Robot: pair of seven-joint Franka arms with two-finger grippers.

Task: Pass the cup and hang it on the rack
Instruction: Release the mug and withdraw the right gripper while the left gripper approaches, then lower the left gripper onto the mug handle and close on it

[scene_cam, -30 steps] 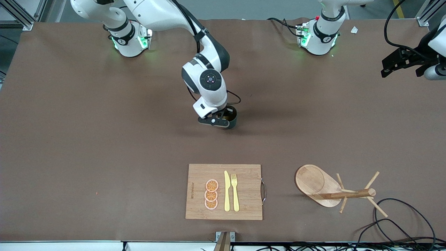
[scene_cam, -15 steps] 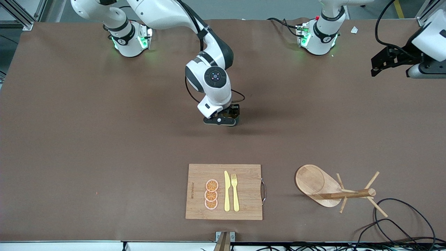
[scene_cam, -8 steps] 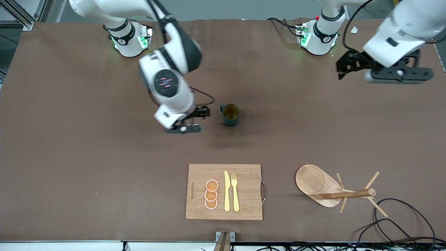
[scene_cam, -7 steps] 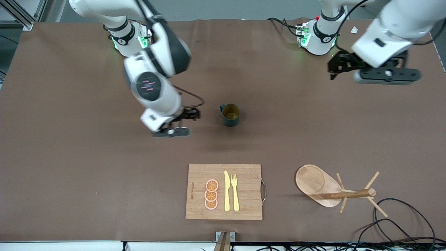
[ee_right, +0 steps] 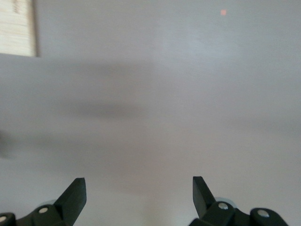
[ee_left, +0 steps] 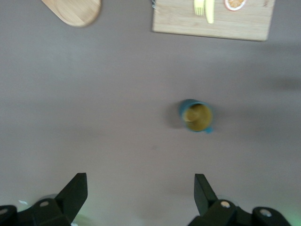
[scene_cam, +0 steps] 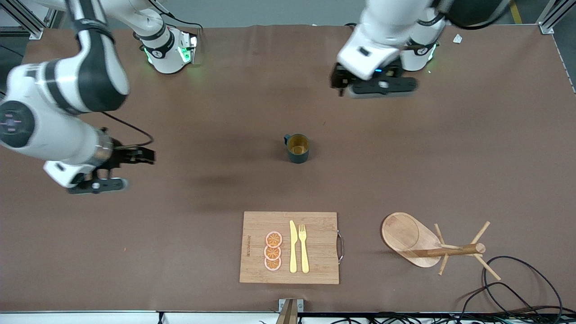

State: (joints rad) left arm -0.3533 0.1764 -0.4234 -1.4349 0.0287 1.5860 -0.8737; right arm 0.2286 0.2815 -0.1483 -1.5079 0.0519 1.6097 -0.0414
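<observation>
We see the left end effector (scene_cam: 380, 85) up over the desk (scene_cam: 450, 148) near its arm's base, fingers apart and empty. The right end effector (scene_cam: 96, 184) hangs over the right arm's end, also apart and empty. The cup (scene_cam: 297, 148) stands alone mid-desk. The rack (scene_cam: 432, 245) stands upright near the front edge.

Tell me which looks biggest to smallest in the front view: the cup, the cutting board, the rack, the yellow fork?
1. cutting board
2. rack, spread pegs included, somewhat smaller than the board
3. cup
4. yellow fork, longer than the cup but far thinner, so that pair is close
</observation>
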